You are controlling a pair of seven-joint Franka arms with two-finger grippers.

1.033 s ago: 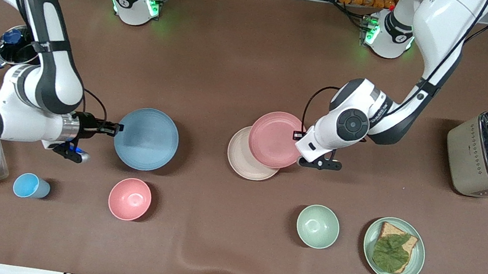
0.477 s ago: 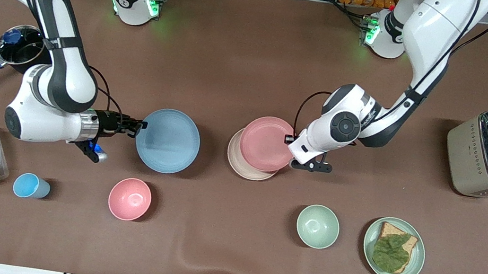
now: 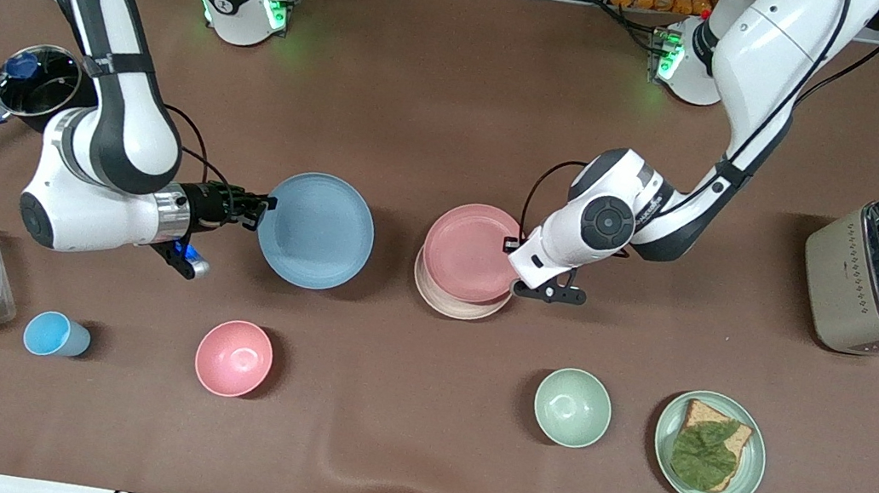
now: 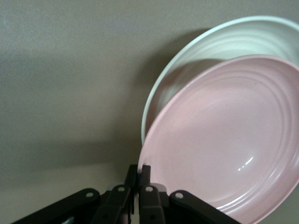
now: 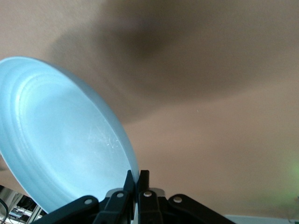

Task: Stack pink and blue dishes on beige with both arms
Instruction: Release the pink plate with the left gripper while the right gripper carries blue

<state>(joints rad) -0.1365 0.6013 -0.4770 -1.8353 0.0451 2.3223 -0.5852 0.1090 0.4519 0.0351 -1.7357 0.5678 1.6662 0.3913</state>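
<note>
Two plates are in claws, a third sits on the table. Pink plate: flat, round, matte, faint ringed rim; it hangs over the beige plate, covering most of it, w/ only a crescent of beige showing on the side nearer the front camera. Beige plate lies flat near mid-table, same size as the pink. Blue plate: light blue, same ringed rim, held up over bare table toward the right arm's end, well apart from the pink/beige pair. Left claw is clamped on the pink plate's rim; in the left wrist view its fingers pinch the edge. Left arm bends down from its base, forearm angled low. Right claw grips the blue plate's rim; right arm's wrist slants down.
</note>
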